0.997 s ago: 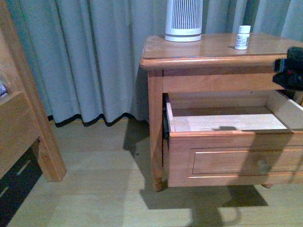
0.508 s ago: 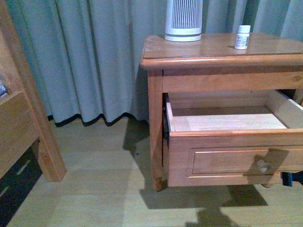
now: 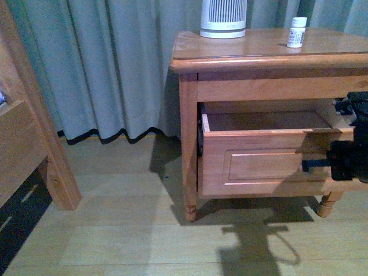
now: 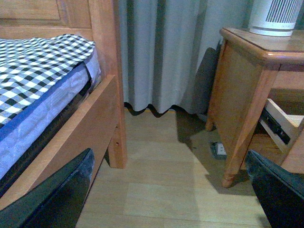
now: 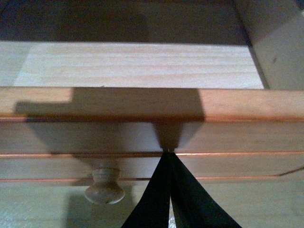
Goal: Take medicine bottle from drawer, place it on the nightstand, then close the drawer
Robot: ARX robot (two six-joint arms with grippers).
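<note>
The medicine bottle stands upright on the glossy top of the nightstand, towards its right side, well apart from the ribbed white cylinder at the far left of the top. Below, the upper drawer is pulled partly out, its framed front facing the robot and its pale board floor bare in the right wrist view. The right gripper has its two black fingers pressed together, their tips touching the drawer front just beside the round wooden knob; in the front view this arm shows dark at the drawer's right end. The left gripper is spread wide, its fingers apart over the floor and holding nothing. Pale wood floorboards run under everything, grey curtains with a dark hem hang behind, and a wooden bed frame with a checked cover stands at the left.
</note>
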